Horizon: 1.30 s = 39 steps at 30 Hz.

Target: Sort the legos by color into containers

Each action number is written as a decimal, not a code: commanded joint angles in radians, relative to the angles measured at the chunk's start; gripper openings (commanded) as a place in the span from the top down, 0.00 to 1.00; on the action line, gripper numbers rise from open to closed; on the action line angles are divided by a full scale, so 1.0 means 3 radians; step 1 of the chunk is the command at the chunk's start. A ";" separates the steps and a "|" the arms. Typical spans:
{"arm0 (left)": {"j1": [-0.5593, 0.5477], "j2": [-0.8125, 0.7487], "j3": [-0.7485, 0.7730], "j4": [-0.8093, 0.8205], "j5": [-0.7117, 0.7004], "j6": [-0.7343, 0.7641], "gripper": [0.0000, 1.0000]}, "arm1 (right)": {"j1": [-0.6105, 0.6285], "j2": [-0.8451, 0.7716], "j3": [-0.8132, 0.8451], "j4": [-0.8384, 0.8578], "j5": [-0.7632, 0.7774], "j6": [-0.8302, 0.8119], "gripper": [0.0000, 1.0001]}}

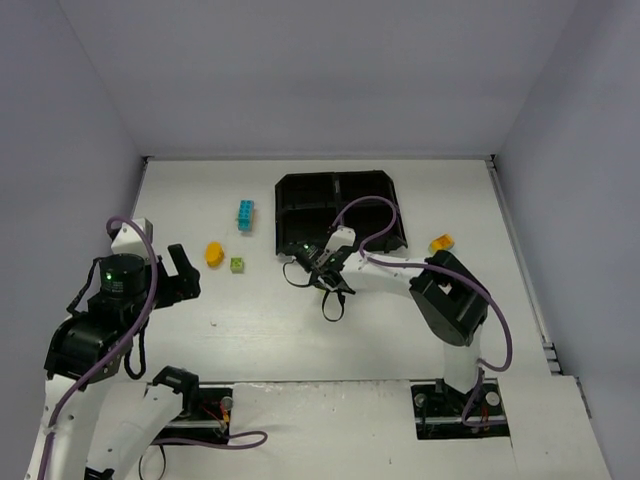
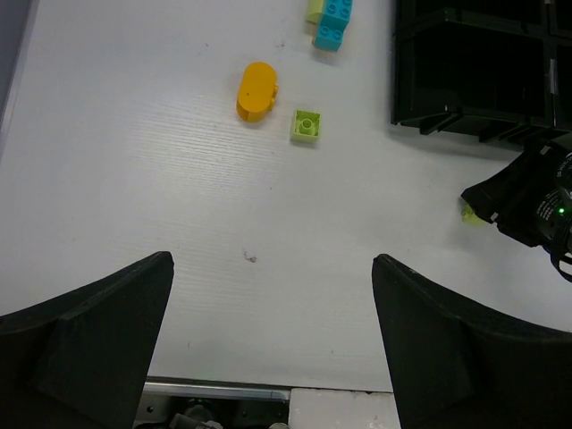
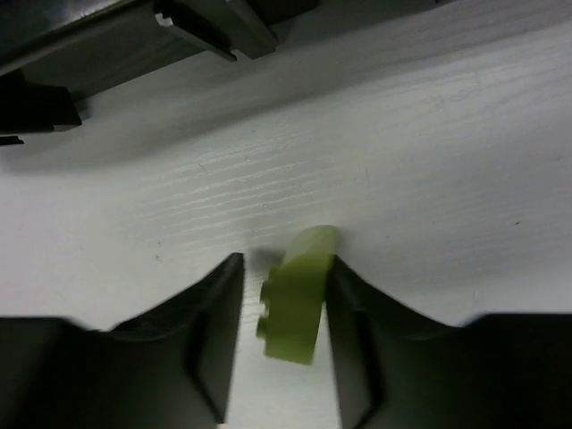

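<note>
A lime green brick (image 3: pixel 295 304) is seen between the right fingers (image 3: pixel 206 340), against one of them, with the tray (image 3: pixel 107 45) just beyond; whether it is clamped cannot be told. The left fingers (image 2: pixel 98 340) are spread wide above the table (image 2: pixel 179 197).

The tray (image 1: pixel 283 215) is sitting at the far middle of the bench (image 1: pixel 260 330). A stacked brick (image 1: pixel 245 215) is lying just left of it. Nearer and further left, a rounded brick (image 1: pixel 213 254) is lying with a square brick (image 1: pixel 238 265) just beside it on the right. A lone brick (image 1: pixel 441 242) is lying right of the tray. The right claw (image 1: pixel 308 262) is standing just before the tray's near-left corner, with a tilted brick (image 3: pixel 295 304) sitting between its fingers. The left claw (image 1: pixel 183 272) is standing left of every brick.
</note>
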 commanded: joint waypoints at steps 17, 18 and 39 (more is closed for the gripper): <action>-0.0013 0.0249 -0.0125 0.0438 0.0199 -0.0072 0.14 | -0.0903 -0.1165 0.0345 0.0484 -0.0175 -0.2178 0.98; -0.0013 0.0259 -0.0130 0.0468 0.0204 -0.0078 0.14 | -0.1000 -0.1104 0.0386 0.0505 -0.0243 -0.2245 0.98; -0.0008 0.0647 -0.0283 0.0755 0.0316 -0.0175 0.14 | -0.1615 -0.0515 0.0729 0.0817 -0.1149 -0.2737 0.31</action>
